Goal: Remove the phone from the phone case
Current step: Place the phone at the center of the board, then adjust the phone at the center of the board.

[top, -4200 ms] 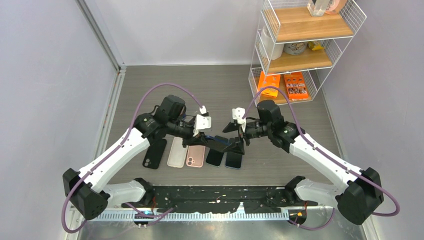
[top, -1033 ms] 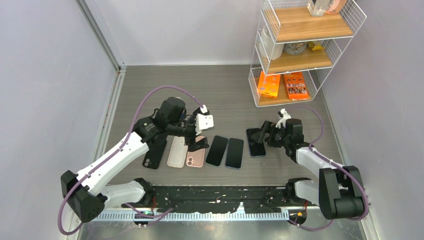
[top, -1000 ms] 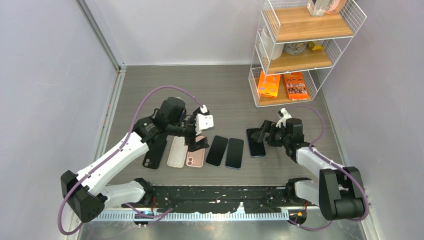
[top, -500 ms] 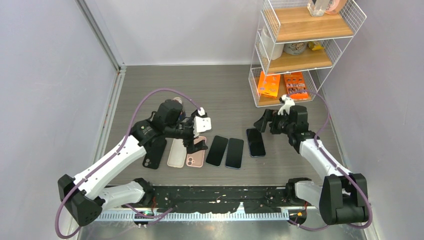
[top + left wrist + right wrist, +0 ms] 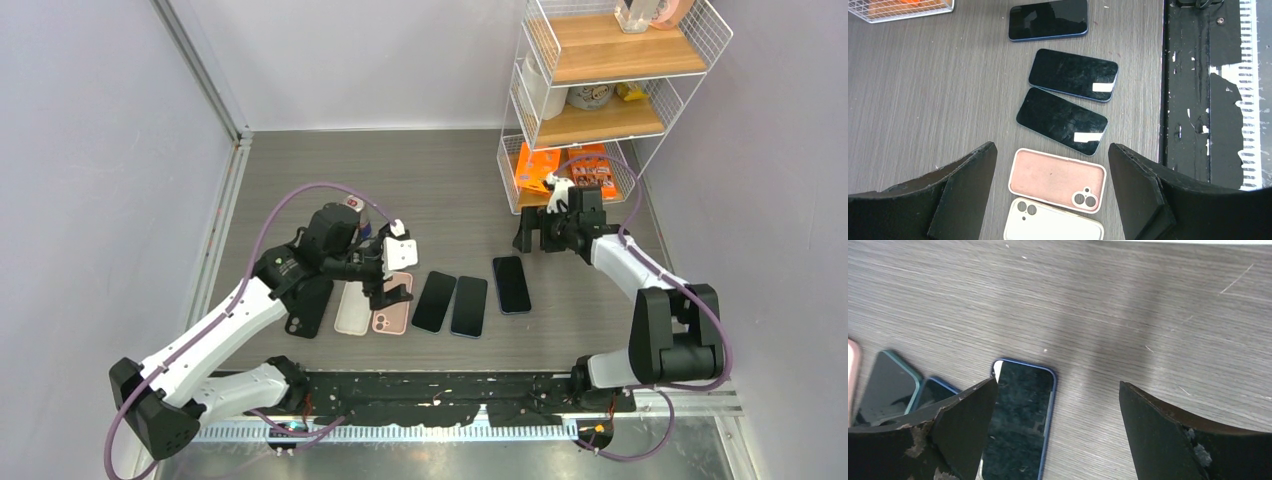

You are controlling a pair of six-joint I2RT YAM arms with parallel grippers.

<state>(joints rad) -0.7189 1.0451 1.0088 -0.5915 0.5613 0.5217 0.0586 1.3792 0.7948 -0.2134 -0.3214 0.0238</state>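
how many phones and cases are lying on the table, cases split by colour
phones: 3
black case: 1
white case: 1
pink case: 1
total: 6

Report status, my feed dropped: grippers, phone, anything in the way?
Left gripper open over pink case. Right gripper open, empty, above blue-edged phone lying flat on table. Nothing in the way.

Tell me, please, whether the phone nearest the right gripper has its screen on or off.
Off: the phone lies screen up, dark glass showing only smudges.
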